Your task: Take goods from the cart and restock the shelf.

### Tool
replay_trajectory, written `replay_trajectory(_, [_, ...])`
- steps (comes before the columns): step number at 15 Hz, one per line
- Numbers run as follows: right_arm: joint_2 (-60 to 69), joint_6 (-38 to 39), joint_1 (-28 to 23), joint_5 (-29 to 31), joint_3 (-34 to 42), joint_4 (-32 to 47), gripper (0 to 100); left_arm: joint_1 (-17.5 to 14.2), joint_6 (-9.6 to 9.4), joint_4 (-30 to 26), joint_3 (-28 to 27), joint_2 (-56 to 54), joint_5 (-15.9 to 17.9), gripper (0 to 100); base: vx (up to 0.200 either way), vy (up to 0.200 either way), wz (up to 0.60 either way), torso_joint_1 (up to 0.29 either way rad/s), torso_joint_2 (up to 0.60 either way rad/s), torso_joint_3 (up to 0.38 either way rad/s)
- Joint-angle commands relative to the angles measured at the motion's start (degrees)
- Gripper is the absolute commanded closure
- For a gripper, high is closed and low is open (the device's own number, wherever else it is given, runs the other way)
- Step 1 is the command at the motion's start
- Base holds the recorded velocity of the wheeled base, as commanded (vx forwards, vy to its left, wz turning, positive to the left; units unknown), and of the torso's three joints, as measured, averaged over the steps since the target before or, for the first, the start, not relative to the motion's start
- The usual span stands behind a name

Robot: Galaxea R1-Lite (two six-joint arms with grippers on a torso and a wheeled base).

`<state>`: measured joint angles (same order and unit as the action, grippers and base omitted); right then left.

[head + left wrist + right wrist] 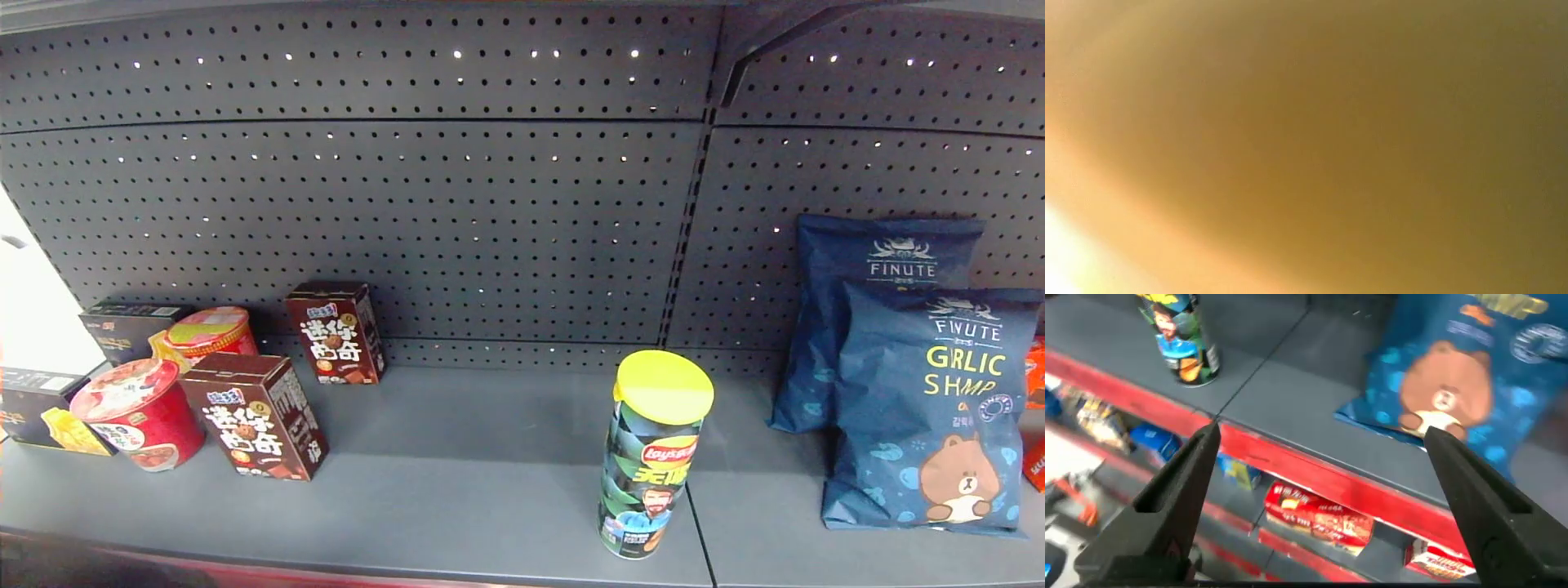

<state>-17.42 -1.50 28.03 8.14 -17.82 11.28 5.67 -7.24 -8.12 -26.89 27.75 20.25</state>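
Note:
A tall chip can (653,453) with a yellow lid stands upright near the front of the grey shelf (490,457). To its right, two dark blue snack bags (931,408) lean against the pegboard, one in front of the other. My right gripper (1323,433) hovers open in front of the shelf's red edge strip (1315,469), holding nothing. Beyond it are the chip can (1180,339) and the front blue bag (1454,367). Something yellow-brown (1306,147) sits very close to the left wrist camera, too blurred to identify.
At the shelf's left stand two brown boxes (257,412), two red cup noodles (139,412) and black boxes (131,327). Bare shelf lies between the boxes and the can. Red packets (1319,518) lie on the shelf below. An orange pack (1035,371) shows at far right.

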Motion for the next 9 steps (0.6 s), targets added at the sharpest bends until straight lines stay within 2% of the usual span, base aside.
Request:
replay_trajectory(1, [7.8, 0.1, -2.1, -0.1, 3.5, 0.0, 0, 0.6, 0.03, 1.2, -1.9, 6.4, 2.5, 100, 0.000, 0.000, 0.00, 0.000, 0.00, 0.000])
replay_trajectory(2, [10.8, 0.0, -2.3, -0.1, 5.7, 0.1, 0, 1.3, 0.03, 1.9, -2.7, 8.3, 3.9, 100, 0.000, 0.000, 0.00, 0.000, 0.00, 0.000])
replay_trajectory(3, [10.8, 0.0, -2.3, -0.1, 5.7, 0.1, 0, 1.3, 0.03, 1.9, -2.7, 8.3, 3.9, 100, 0.000, 0.000, 0.00, 0.000, 0.00, 0.000])
replay_trajectory(4, [17.4, -1.0, -3.9, 0.0, 10.5, 0.5, 0, 2.8, 0.03, 2.1, -4.8, 14.3, 4.4, 100, 0.000, 0.000, 0.00, 0.000, 0.00, 0.000])
replay_trajectory(7, [17.4, -1.0, -5.0, 0.4, 10.8, 0.1, 0, 9.4, 0.30, 3.4, -6.9, 21.4, 4.3, 100, 0.000, 0.000, 0.00, 0.000, 0.00, 0.000])
replay_trajectory(8, [17.4, -1.0, -5.0, 0.5, 10.8, 0.1, 0, 10.8, 0.39, 5.1, -6.8, 23.4, 4.3, 100, 0.000, 0.000, 0.00, 0.000, 0.00, 0.000])
replay_trajectory(9, [17.4, -0.6, -5.0, 0.4, 10.8, 0.1, 0, 12.3, 0.39, 9.3, -6.3, 27.3, 4.1, 100, 0.000, 0.000, 0.00, 0.000, 0.00, 0.000])
